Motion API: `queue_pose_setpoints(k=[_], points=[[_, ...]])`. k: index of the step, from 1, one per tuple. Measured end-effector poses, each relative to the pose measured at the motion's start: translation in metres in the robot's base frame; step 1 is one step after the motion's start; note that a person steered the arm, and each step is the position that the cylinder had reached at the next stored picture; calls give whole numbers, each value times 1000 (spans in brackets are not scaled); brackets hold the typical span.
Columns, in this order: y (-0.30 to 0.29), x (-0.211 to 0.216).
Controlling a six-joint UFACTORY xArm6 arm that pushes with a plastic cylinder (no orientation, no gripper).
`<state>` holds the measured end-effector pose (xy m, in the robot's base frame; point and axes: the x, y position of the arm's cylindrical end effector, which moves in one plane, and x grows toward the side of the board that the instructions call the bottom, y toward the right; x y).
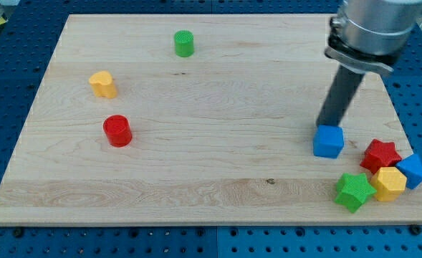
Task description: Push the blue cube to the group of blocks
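Observation:
The blue cube [329, 141] lies on the wooden board [196, 172] at the view's right. My tip [325, 126] stands right at the cube's upper left edge, touching or nearly touching it. The group of blocks lies at the view's lower right: a red star [380, 155], a yellow block [390, 183], a green star [353, 191] and a blue block [413, 170]. The blue cube is a short gap to the left of the red star.
A green cylinder [184, 44] stands near the view's top. A yellow block [103, 84] and a red cylinder [117, 131] lie at the view's left. The board's right edge runs just beyond the group.

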<state>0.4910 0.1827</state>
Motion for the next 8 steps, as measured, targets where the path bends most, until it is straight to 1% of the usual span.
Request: queue_pose_setpoints(k=[1,2,4,5,6,7,8], points=[[8,19],[8,19],[-5,-12],[-17,-11],[-34,5],[-38,18],[-36,22]])
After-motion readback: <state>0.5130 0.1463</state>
